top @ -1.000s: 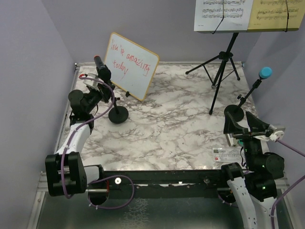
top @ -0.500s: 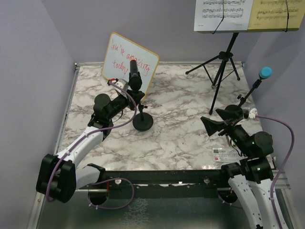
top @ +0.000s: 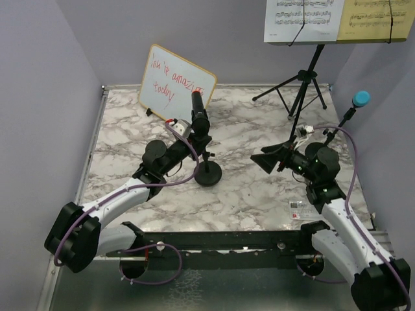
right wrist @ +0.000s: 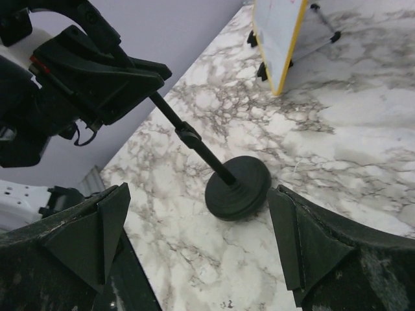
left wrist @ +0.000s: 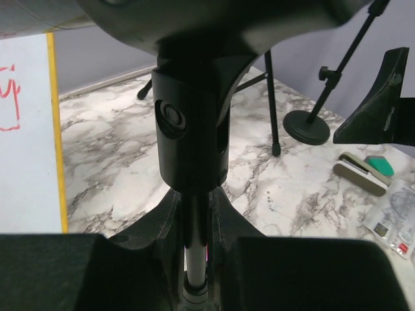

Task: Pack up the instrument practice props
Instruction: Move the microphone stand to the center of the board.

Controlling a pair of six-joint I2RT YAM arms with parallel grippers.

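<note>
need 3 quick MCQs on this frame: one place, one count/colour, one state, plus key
1. Where is the black round-based microphone holder carrying the black microphone?
A) near the middle of the marble table
B) far left corner
C) near right edge

2. What is on the tall black tripod music desk?
A) one sheet
B) a white sheet and a yellow sheet
C) three yellow sheets

3. The right gripper has its fingers:
A) shut on a pen
B) open, empty
C) shut on a cloth

Key: 1 A, its base shows mid-table from above. 2 B, two sheets lie side by side. 3 B, the fingers stand wide apart, touching nothing.
</note>
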